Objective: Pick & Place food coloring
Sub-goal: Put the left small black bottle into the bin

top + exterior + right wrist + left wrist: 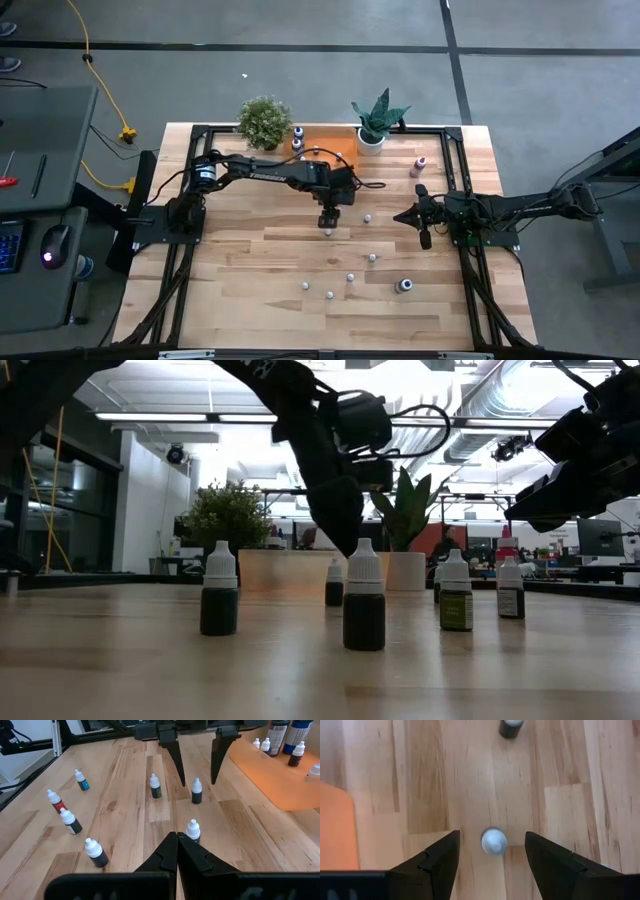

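Farther from the low camera than other bottles, an upright white-capped food coloring bottle [364, 608], cap pointing straight up, stands mid-table between the spread fingers of the left gripper [492, 851], ungrasped, while the right gripper [176, 851] waits clenched nearby.

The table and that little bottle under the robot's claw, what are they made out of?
The table looks like wood: pale planks with grain lines and a soft sheen, probably varnished. The little bottle looks like plastic: a smooth, matte white ridged cap over a dark body, though glass can't be ruled out. It stands between the left gripper's open fingers.
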Controlling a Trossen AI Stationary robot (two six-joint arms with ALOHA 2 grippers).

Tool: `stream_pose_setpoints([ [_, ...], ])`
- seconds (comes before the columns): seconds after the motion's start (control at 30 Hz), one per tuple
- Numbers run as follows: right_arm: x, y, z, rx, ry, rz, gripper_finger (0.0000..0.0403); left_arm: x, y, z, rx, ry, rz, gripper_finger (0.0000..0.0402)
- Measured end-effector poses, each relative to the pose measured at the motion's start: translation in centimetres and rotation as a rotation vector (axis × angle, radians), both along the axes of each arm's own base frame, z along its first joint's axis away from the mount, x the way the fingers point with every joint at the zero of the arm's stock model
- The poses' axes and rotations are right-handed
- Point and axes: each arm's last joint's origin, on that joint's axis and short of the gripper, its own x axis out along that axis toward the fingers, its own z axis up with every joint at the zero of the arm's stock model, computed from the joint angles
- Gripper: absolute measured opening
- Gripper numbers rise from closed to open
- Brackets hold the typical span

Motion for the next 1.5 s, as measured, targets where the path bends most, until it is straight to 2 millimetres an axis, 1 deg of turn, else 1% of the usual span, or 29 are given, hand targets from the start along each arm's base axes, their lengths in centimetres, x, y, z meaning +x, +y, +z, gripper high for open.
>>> stream_pose_setpoints([
  [0.2,0.00,0.00,0.00,0.000,0.000,0.000,0.0000,0.05,0.03,-0.43,0.002,0.013,0.006,0.0220],
  [0.53,0.00,0.00,0.00,0.000,0.000,0.000,0.0000,-0.04,0.06,-0.44,0.010,0.024,0.015,0.0215],
  [0.93,0.00,0.00,0.01,0.000,0.000,0.000,0.0000,-0.03,0.04,-0.43,0.003,0.022,0.011,0.0132],
  [1.07,0.00,0.00,0.00,0.000,0.000,0.000,0.0000,-0.04,0.04,-0.43,0.002,0.023,0.011,0.0116],
  [1.33,0.00,0.00,0.02,0.000,-0.001,0.000,0.0000,-0.04,0.04,-0.43,0.000,0.023,0.012,0.0097],
  [1.5,0.00,0.00,0.01,0.000,-0.001,0.000,0.0000,-0.04,0.03,-0.42,-0.012,0.022,0.032,0.0066],
])
